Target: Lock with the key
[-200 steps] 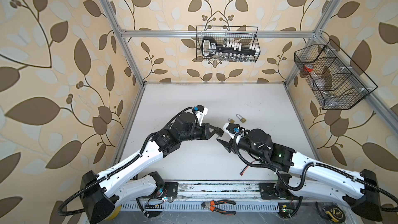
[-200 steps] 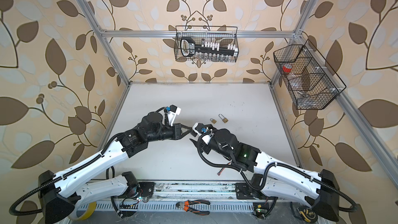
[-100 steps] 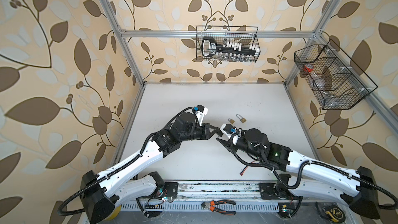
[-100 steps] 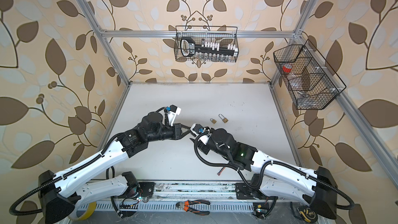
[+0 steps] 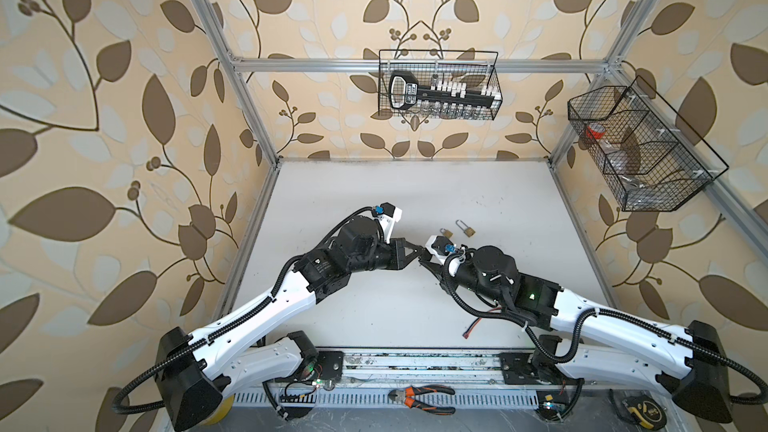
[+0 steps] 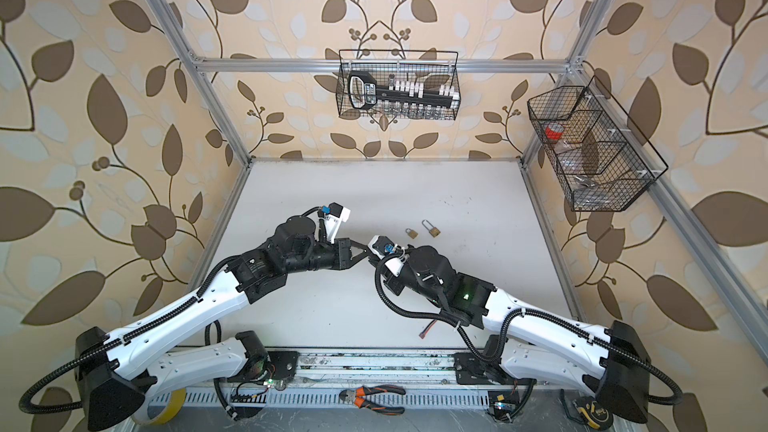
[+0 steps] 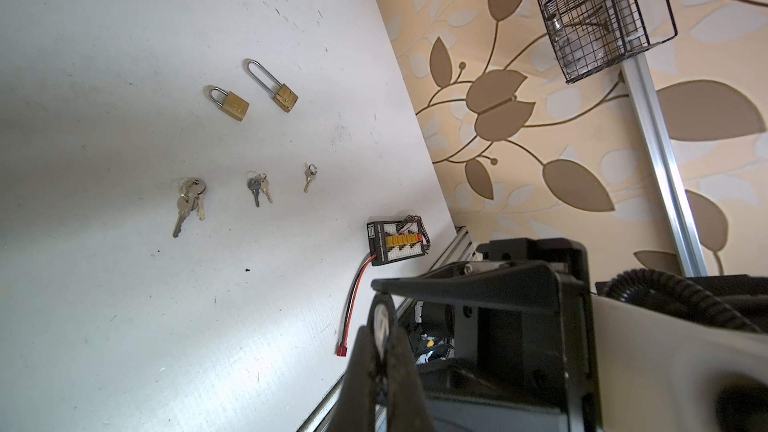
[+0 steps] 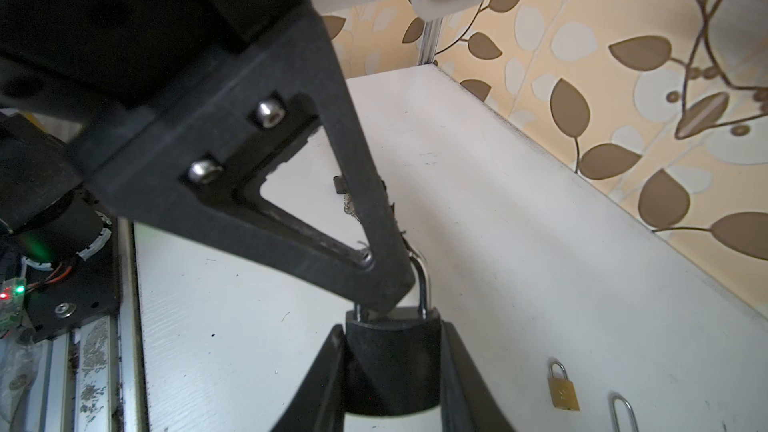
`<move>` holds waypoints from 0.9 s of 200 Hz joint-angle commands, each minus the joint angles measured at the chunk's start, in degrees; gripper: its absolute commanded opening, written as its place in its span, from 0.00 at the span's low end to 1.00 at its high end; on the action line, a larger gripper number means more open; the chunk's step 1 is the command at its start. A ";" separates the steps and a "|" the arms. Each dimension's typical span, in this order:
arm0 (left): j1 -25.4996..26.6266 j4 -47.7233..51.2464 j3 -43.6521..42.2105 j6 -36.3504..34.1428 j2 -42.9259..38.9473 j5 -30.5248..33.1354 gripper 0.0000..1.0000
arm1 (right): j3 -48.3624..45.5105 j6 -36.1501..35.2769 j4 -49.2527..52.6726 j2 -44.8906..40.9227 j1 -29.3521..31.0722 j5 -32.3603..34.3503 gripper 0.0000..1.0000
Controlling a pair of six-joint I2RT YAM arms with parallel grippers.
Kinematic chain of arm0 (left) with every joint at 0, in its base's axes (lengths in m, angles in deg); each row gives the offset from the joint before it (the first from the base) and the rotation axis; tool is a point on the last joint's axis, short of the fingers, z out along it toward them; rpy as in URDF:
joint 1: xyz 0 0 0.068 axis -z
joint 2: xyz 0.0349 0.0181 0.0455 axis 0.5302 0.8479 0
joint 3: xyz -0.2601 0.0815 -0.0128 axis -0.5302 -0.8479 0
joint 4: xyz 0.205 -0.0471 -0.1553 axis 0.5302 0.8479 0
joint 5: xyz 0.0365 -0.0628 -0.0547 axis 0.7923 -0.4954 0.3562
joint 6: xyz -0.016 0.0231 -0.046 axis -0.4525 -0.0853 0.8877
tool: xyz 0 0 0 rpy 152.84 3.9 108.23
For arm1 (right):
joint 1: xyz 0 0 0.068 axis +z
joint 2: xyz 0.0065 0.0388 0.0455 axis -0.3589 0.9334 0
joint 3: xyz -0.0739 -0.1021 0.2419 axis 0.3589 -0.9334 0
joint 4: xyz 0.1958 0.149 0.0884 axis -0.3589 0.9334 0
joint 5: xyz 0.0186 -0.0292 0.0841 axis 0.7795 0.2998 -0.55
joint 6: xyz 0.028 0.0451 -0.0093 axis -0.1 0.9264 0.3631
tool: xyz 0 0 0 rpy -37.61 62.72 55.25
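Note:
A black padlock [image 8: 395, 367] hangs above the white table [image 8: 519, 243] between my two grippers. My right gripper [image 8: 392, 328] is shut on the lock's body, one finger against each side. My left gripper [image 7: 380, 351] is shut on the silver shackle [image 8: 424, 284]. In both top views the grippers meet tip to tip at mid-table, left gripper [image 5: 417, 252] and right gripper [image 5: 428, 263]. Three bunches of keys lie on the table in the left wrist view: a large bunch [image 7: 189, 201], a middle one [image 7: 259, 191] and a small one [image 7: 309, 176]. The right arm hides them in both top views.
Two brass padlocks [image 7: 232, 103] [image 7: 276, 87] lie just beyond the grippers. A connector board [image 7: 395, 243] with a red-black wire [image 5: 478, 324] sits near the front edge. Wire baskets [image 5: 438, 85] [image 5: 640, 151] hang on the back and right walls. Pliers [image 5: 419, 394] lie on the front rail.
My right gripper has stayed beside the left gripper and its jaws have narrowed onto the black padlock's body. The left arm has stayed put.

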 commanded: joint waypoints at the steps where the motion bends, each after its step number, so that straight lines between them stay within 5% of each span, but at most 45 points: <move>1: 0.57 -3.07 1.35 0.26 -1.06 0.18 0.00 | 1.81 0.21 -0.93 0.27 0.03 -1.56 0.27; 51: 0.53 -1.55 2.88 -0.29 -0.71 0.09 0.00 | 1.86 1.46 -0.48 -0.95 -0.05 -2.73 0.06; 79: 0.57 4.13 6.61 -3.78 -2.11 3.73 0.60 | 2.30 5.00 -0.43 -3.80 -0.92 -2.83 0.00; 84: 0.53 5.83 7.52 -4.77 -2.55 5.26 0.79 | 2.20 5.63 -0.27 -4.30 -1.45 -2.52 0.00; 90: 0.53 7.86 8.51 -5.62 -2.95 7.67 0.87 | 2.09 6.57 -0.13 -4.83 -2.15 -2.27 0.00; 131: -0.14 20.16 12.72 -10.20 -4.39 21.63 0.99 | 4.09 14.81 5.84 -1.37 -13.72 -5.54 0.00; 180: -5.36 27.54 11.80 -9.20 -6.31 26.71 0.99 | 14.42 17.83 14.81 15.74 -25.78 -14.88 0.00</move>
